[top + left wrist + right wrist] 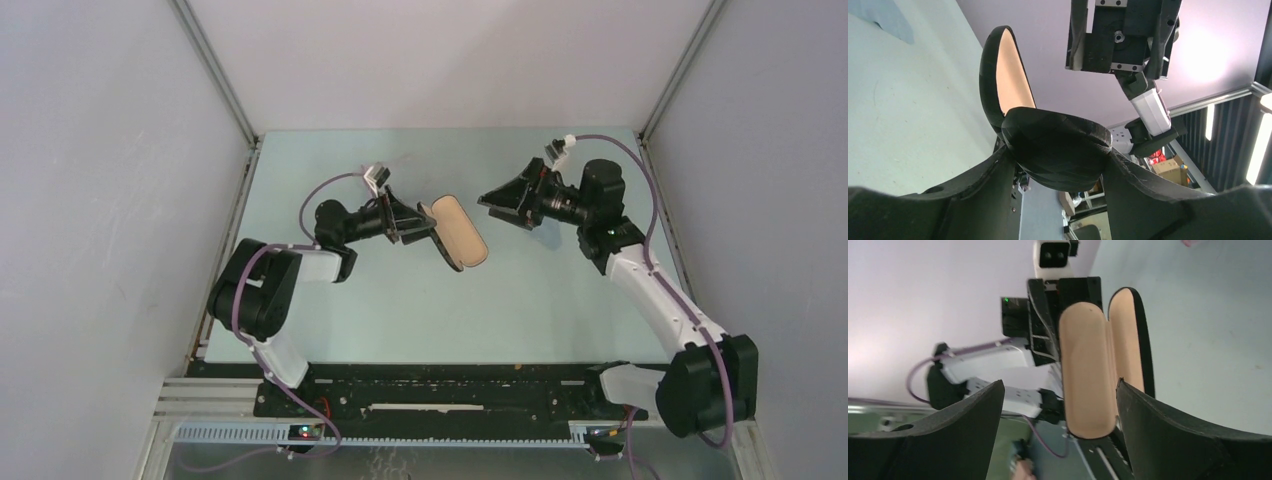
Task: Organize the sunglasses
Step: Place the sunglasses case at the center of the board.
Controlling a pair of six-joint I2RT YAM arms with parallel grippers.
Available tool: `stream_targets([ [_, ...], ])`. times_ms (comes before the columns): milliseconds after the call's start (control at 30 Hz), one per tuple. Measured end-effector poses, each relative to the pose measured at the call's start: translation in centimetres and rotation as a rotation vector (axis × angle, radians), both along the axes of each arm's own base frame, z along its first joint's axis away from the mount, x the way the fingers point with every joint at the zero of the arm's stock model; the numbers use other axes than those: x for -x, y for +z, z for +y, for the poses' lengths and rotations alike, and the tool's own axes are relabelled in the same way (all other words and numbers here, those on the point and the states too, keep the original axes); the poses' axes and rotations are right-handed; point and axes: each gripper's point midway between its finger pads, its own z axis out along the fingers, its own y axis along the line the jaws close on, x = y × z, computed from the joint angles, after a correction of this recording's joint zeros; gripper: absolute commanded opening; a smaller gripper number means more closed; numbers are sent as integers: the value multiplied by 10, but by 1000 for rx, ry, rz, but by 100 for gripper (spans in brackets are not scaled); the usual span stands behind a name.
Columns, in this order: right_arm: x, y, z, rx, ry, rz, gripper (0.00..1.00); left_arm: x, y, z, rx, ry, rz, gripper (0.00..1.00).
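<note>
Though the sunglasses are seen in no view, the open case is pinched at one end by the left jaws, its lining faced by the spread right jaws.

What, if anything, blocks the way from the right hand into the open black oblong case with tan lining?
Nothing visible does. The left hand holds the black oblong case open, tan lining facing the open right hand, only air between them. The sunglasses can't be made out clearly in any view.
</note>
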Motion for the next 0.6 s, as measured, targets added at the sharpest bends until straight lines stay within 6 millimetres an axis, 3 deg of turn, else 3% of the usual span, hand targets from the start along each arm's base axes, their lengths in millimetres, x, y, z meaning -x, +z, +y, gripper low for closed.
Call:
stream_targets([
  [67,7,-3,0,75,18,-50,90,6,1,-2,-2,-17,-3,0],
  [233,19,-57,5,213,82,53,90,23,12,-10,6,-70,-40,0],
  [333,26,-80,10,248,130,119,84,32,13,-14,4,-102,-48,0],
  [400,31,-86,14,253,163,133,73,34,13,-15,2,-115,-47,0],
  [600,43,-84,23,241,226,127,24,36,12,-17,1,-123,-47,0],
])
